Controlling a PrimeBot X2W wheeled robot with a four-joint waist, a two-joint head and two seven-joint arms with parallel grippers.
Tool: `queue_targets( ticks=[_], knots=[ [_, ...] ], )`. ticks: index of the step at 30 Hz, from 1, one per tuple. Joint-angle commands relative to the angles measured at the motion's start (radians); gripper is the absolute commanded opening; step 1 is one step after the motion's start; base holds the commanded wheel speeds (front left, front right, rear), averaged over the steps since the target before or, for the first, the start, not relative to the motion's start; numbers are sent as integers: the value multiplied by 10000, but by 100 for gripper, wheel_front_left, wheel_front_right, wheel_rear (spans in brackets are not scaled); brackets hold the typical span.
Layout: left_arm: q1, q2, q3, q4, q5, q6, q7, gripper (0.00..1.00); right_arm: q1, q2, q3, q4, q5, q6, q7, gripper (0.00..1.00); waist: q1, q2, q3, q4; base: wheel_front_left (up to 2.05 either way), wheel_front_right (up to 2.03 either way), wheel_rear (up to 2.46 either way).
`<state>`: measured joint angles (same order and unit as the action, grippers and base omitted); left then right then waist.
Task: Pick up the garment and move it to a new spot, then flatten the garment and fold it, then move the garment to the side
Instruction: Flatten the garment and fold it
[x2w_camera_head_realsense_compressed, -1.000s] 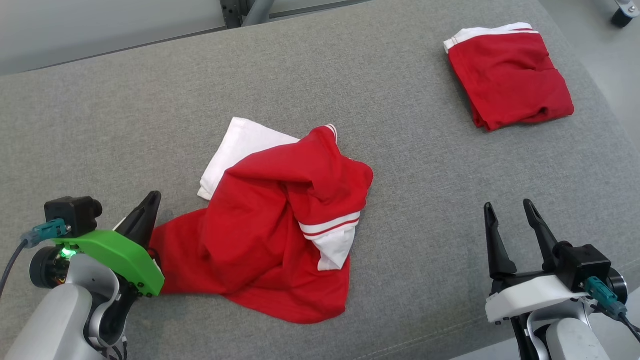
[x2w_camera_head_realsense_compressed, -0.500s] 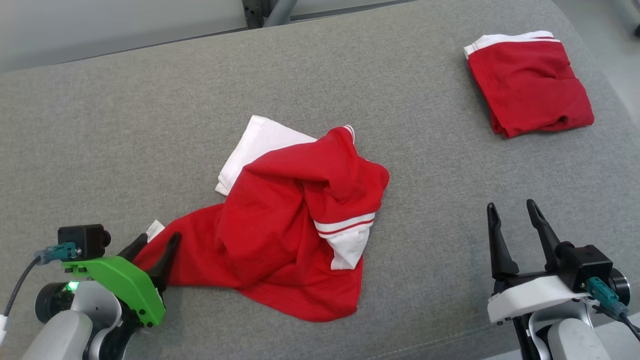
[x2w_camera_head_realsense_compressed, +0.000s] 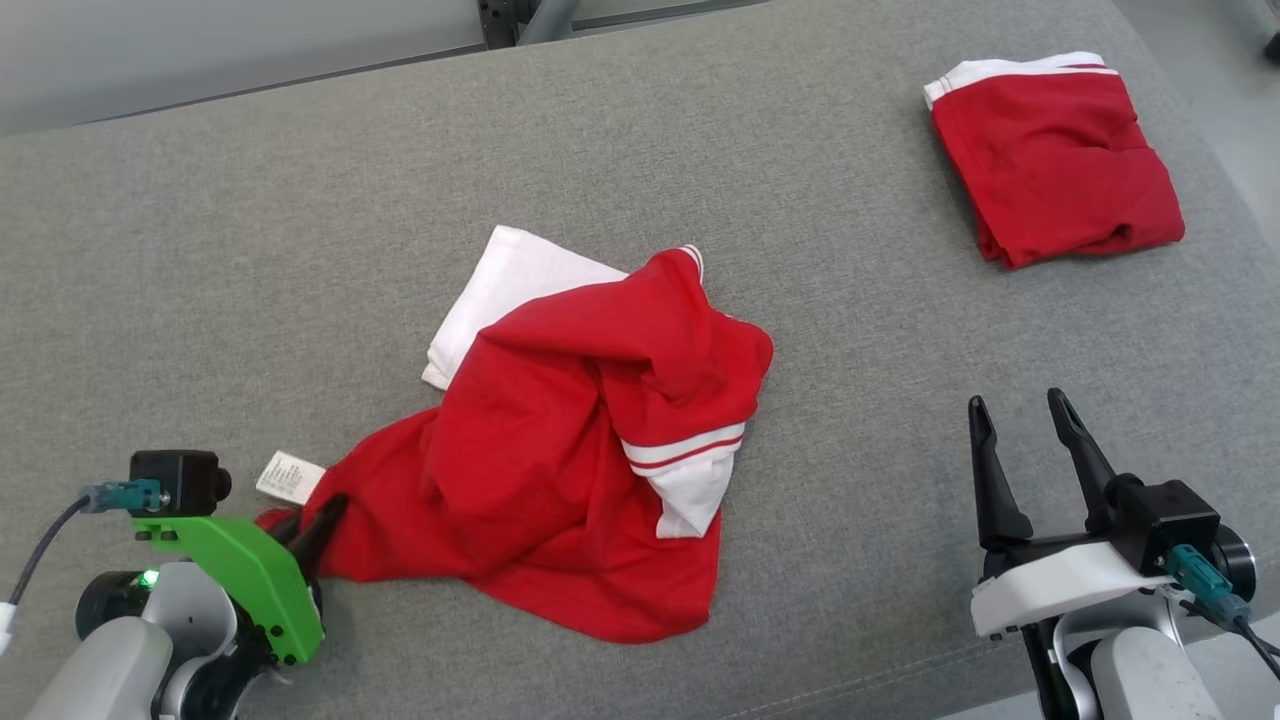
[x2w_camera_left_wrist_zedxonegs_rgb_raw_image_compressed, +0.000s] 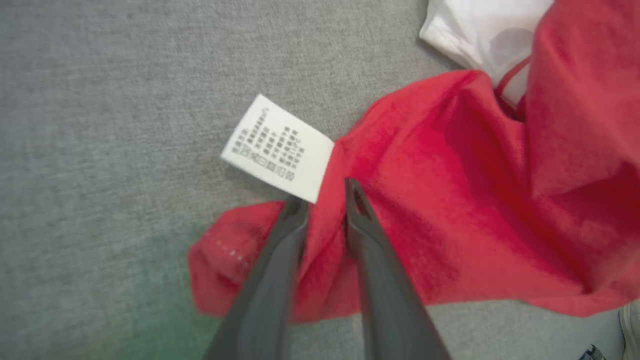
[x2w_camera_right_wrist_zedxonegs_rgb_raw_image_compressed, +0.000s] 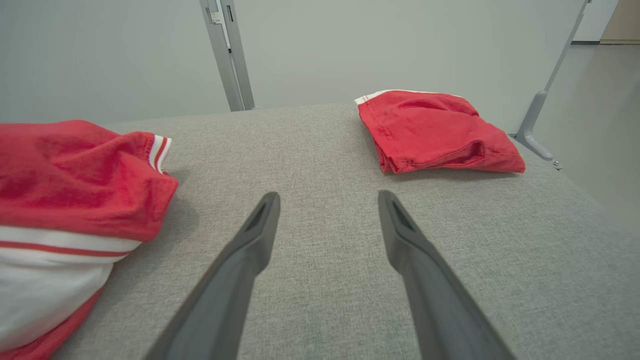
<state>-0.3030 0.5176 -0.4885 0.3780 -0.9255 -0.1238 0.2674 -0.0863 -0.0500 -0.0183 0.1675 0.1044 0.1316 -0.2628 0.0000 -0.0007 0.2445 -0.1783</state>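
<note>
The garment (x2w_camera_head_realsense_compressed: 560, 480) is a crumpled red shirt with white, red-striped sleeves, heaped at the middle of the grey padded surface (x2w_camera_head_realsense_compressed: 300, 200). Its white care label (x2w_camera_head_realsense_compressed: 283, 475) lies flat at its lower left corner. My left gripper (x2w_camera_head_realsense_compressed: 312, 510) sits at that corner. In the left wrist view its fingers (x2w_camera_left_wrist_zedxonegs_rgb_raw_image_compressed: 326, 195) stand a little apart astride a fold of the red garment (x2w_camera_left_wrist_zedxonegs_rgb_raw_image_compressed: 450, 200), just below the label (x2w_camera_left_wrist_zedxonegs_rgb_raw_image_compressed: 277, 147). My right gripper (x2w_camera_head_realsense_compressed: 1015, 400) hovers open and empty at the lower right, well clear of the cloth. The right wrist view has the garment (x2w_camera_right_wrist_zedxonegs_rgb_raw_image_compressed: 75, 175) to the left of that gripper (x2w_camera_right_wrist_zedxonegs_rgb_raw_image_compressed: 328, 196).
A second red garment (x2w_camera_head_realsense_compressed: 1050, 150), folded with a white band, lies at the far right corner and is seen ahead in the right wrist view (x2w_camera_right_wrist_zedxonegs_rgb_raw_image_compressed: 430, 132). The surface's right edge drops to the floor beside it. A metal post (x2w_camera_right_wrist_zedxonegs_rgb_raw_image_compressed: 225, 50) stands behind.
My left gripper let go of the garment's corner, opened wide and drew back toward me, and now its fingers have narrowed around a fold by the label. The right arm stayed put.
</note>
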Motion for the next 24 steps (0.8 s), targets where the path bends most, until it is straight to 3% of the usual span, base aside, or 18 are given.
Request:
queue_targets(
  ticks=[1,4,8,15,20,24],
  knots=[
    [142,-124,-154,-56,-171,-64,-35,0,88,-11,-29,29,-1,-19,-29,100,0,7,-30,-33,0,0,0],
    [-263,137,95,-270,-174,-57,-360,0,120,-11,-20,45,46,-19,-29,100,0,7,-58,-45,0,0,0],
    [-1200,279,260,71,422,276,-744,0,58,-6,96,70,59,-17,-29,100,0,7,41,55,0,0,0],
    [-4082,451,508,1382,1079,456,-674,0,-367,-12,435,54,12,-19,-29,100,0,7,604,-192,0,0,0],
    [-5058,578,822,2076,1159,810,-741,0,-493,-11,548,17,44,-19,-29,100,0,7,925,-413,0,0,0],
    [-6147,654,970,3281,1794,1546,-1675,0,-670,-11,759,24,192,-19,-29,100,0,7,1513,-800,0,0,0]
  ],
)
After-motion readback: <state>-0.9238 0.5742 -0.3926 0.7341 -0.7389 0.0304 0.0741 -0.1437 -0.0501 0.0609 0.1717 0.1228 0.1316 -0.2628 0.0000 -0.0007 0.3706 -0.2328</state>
